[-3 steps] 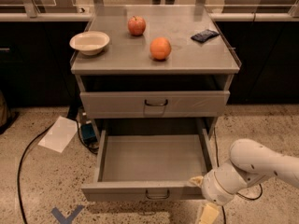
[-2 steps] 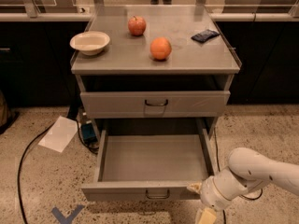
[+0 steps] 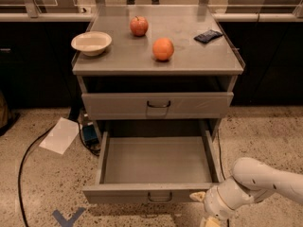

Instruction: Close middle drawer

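The middle drawer (image 3: 156, 161) of the grey metal cabinet is pulled far out, an empty shallow tray with a small dark handle (image 3: 159, 197) at the centre of its front. The top drawer (image 3: 157, 105) above it is closed. The lowest drawer is hidden under the open one. My gripper (image 3: 204, 209) is low at the bottom right, next to the right end of the open drawer's front panel, at about the panel's height. My white arm (image 3: 265, 179) comes in from the right edge.
On the cabinet top (image 3: 118, 60) are a white bowl (image 3: 91, 42), a red apple (image 3: 138, 26), an orange (image 3: 163, 49) and a dark packet (image 3: 208, 35). A sheet of paper (image 3: 59, 135), a black cable (image 3: 28, 150) and blue tape (image 3: 67, 217) lie on the floor to the left.
My arm and gripper have dropped lower and shifted slightly left along the drawer's right front corner. The drawer has not visibly moved.
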{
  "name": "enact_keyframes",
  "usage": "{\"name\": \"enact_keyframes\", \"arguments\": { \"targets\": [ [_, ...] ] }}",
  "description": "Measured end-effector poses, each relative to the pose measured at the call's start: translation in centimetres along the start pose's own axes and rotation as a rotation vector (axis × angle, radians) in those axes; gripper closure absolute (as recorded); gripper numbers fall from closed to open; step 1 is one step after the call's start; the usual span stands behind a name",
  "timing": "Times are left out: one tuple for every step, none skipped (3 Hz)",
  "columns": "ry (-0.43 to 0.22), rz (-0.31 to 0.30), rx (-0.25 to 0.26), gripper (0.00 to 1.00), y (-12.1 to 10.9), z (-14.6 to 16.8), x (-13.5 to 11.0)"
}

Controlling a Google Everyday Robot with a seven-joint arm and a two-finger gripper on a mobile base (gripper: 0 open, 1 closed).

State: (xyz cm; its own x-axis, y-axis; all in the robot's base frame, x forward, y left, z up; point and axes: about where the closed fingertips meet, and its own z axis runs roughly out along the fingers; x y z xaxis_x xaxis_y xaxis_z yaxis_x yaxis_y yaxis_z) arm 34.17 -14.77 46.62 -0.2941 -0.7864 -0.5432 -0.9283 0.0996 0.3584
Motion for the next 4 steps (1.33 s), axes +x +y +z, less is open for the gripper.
{"name": "enact_keyframes", "arguments": {
  "targets": [
    [-0.016, 0.012, -0.003, 0.0, -0.5, 0.4, 0.3],
    [-0.051, -0.015, -0.021, 0.0, -3.6, 1.1, -1.5],
    [-0.051, -0.015, -0.021, 0.0, -3.6, 1.1, -1.5],
    [-0.081, -0.043, 0.022, 0.0, -7.3, -0.6, -3.2]
  ]
}}
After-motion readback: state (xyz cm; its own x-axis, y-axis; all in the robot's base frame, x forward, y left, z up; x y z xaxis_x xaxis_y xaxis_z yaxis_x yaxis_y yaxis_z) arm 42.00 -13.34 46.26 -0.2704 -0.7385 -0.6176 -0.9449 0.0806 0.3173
